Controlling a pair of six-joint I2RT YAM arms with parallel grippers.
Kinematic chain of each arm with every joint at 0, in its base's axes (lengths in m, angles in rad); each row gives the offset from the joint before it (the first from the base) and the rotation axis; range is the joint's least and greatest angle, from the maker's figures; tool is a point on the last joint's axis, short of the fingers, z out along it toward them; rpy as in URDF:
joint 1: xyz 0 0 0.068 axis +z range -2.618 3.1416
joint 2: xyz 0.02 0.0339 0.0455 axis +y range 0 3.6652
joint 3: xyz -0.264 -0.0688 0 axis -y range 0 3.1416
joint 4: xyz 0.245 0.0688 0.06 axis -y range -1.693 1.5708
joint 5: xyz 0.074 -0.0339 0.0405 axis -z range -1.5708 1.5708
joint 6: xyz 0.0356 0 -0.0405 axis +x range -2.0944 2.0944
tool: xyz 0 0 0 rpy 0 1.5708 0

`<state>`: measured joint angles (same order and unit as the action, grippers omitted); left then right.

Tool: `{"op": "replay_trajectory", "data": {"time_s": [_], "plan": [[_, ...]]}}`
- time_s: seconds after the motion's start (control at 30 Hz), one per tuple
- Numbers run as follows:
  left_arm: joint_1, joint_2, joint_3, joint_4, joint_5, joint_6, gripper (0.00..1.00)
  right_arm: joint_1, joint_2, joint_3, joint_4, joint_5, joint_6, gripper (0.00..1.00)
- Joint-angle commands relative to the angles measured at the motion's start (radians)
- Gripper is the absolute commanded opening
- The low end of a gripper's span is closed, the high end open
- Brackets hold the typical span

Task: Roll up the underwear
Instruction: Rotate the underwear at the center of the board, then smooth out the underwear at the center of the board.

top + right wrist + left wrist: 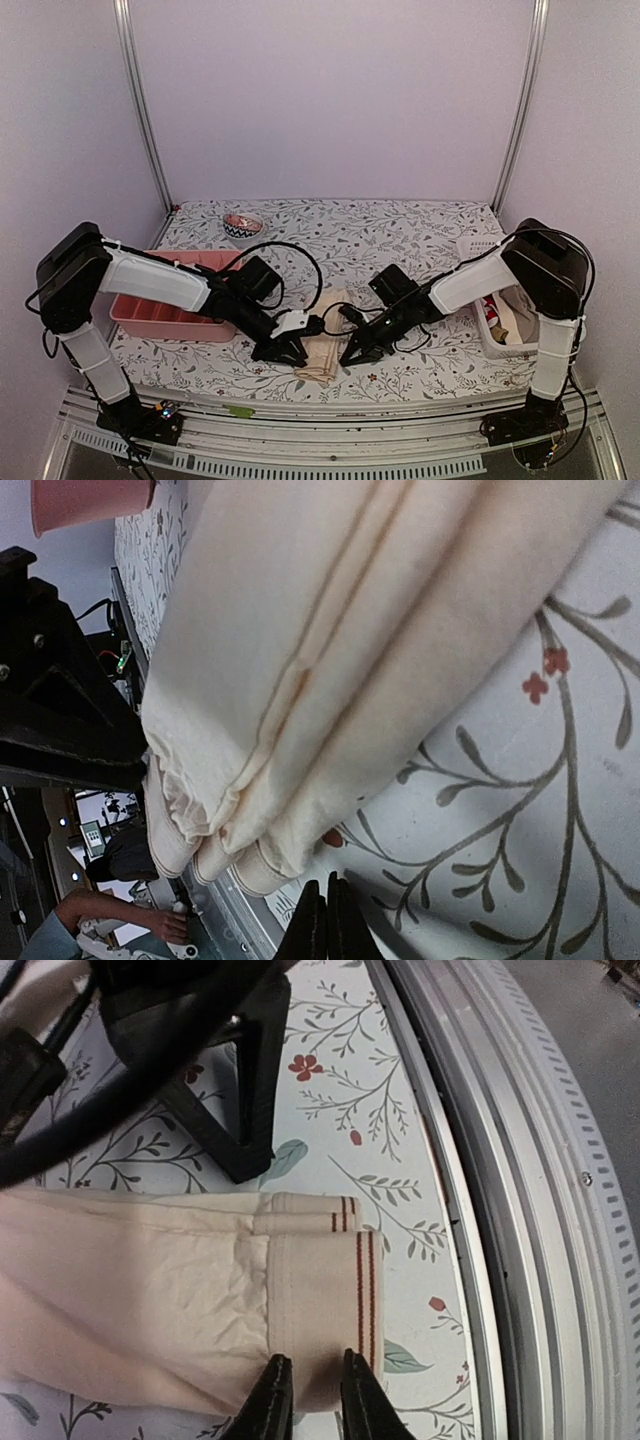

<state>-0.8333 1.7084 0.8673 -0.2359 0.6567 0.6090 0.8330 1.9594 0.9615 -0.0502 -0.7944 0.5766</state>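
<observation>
One folded underwear, left gripper part open just above its hem, right gripper clenched beside

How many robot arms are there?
2. The left arm reaches in from the left side and the right arm from the right side. Both point at the underwear lying between them.

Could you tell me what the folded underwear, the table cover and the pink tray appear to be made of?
The underwear looks like soft matte knit, perhaps cotton: fine creases, stitched waistband with reddish stripes. The table cover seems a smooth printed sheet, cloth or vinyl, I cannot tell. The pink tray looks like rigid moulded plastic: straight, even walls.
</observation>
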Motion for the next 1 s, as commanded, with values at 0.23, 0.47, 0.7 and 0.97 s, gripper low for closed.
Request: {"op": "replay_trajectory", "data": {"time_s": [0.23, 0.47, 0.7, 0.97], "plan": [[-0.09, 0.181, 0.105, -0.008, -0.135, -0.014, 0.17, 0.03, 0.089, -0.006, 0.127, -0.062, 0.099, 0.0], [-0.084, 0.071, 0.087, -0.052, -0.158, -0.002, 0.31, 0.013, -0.043, -0.062, -0.028, 0.025, 0.041, 0.05], [-0.03, -0.173, 0.053, -0.054, -0.148, -0.026, 0.53, -0.05, -0.29, -0.038, -0.134, 0.139, -0.055, 0.37], [0.178, -0.357, 0.057, -0.032, -0.108, -0.111, 0.96, -0.031, -0.142, 0.18, 0.059, -0.038, 0.067, 0.42]]}}
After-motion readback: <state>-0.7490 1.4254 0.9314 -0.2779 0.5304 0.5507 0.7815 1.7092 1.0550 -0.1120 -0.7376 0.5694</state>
